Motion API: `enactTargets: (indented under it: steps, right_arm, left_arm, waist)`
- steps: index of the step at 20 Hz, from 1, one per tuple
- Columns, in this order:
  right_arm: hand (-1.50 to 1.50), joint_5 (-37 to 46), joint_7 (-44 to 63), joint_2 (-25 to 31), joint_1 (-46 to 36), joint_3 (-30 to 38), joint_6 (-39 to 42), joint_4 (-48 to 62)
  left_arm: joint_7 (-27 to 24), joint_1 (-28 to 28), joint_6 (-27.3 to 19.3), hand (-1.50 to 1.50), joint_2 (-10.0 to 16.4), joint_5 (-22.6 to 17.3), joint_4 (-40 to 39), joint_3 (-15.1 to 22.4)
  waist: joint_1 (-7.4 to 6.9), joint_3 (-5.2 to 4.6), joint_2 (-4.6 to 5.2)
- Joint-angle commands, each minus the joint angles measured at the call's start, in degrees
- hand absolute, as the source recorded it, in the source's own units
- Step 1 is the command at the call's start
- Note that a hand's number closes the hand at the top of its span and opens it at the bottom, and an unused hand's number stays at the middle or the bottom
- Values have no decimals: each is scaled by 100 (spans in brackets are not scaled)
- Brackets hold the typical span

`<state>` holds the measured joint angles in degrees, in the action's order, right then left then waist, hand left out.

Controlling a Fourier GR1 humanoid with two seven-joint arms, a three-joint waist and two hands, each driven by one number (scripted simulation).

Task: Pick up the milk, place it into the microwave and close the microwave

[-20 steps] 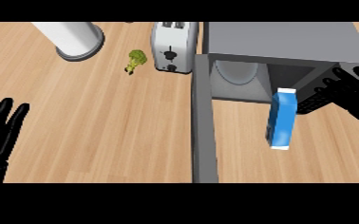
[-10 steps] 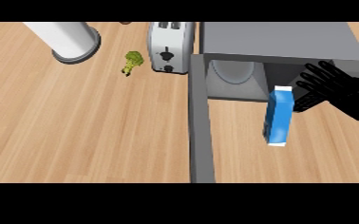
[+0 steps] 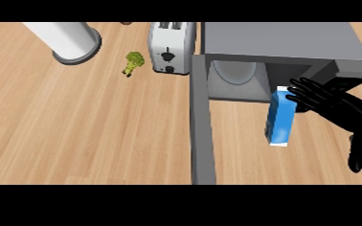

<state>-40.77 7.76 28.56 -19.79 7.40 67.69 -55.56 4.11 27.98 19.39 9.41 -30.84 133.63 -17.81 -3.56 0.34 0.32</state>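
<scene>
The milk (image 3: 279, 122), a blue carton with a white top and base, stands on the wooden counter just in front of the microwave's (image 3: 276, 38) open cavity. The microwave's door (image 3: 201, 124) is swung open and runs as a grey bar toward the view's lower edge. My right hand (image 3: 332, 106) comes in from the right edge. Its fingers are spread and straight, and their tips are against the carton's upper right side. The thumb points down, away from the carton. My left hand does not show.
A silver toaster (image 3: 170, 48) stands just left of the microwave. A small green broccoli (image 3: 133, 62) lies beside it. A white cylinder on a grey base (image 3: 67, 40) stands at the back left. Bare wooden counter (image 3: 92, 129) stretches left of the door.
My right hand has moved left and down to the carton's top. The left hand, at the lower left edge a second ago, has left the view. The carton stays where it was.
</scene>
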Motion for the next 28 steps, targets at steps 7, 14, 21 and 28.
enactTargets:
  steps: [7,14,21,28]
  right_arm:
    - [-150,1577,-893,-652,278,238,900,-337]
    - [-150,2146,-1327,-903,416,260,902,-367]
    - [-150,2517,-1632,-1253,510,31,690,-133]
    - [150,2676,-1817,-1419,478,-146,748,235]
  left_arm:
    - [-224,355,377,-150,-88,-705,301,-229]
    - [-306,450,513,-150,4,-811,227,-449]
    - [-391,612,670,-150,-75,-901,247,-383]
    - [-447,702,924,-150,85,-1046,107,-493]
  waist:
    - [-48,27,3]
    - [-48,39,40]
    - [-116,48,68]
    - [-90,37,67]
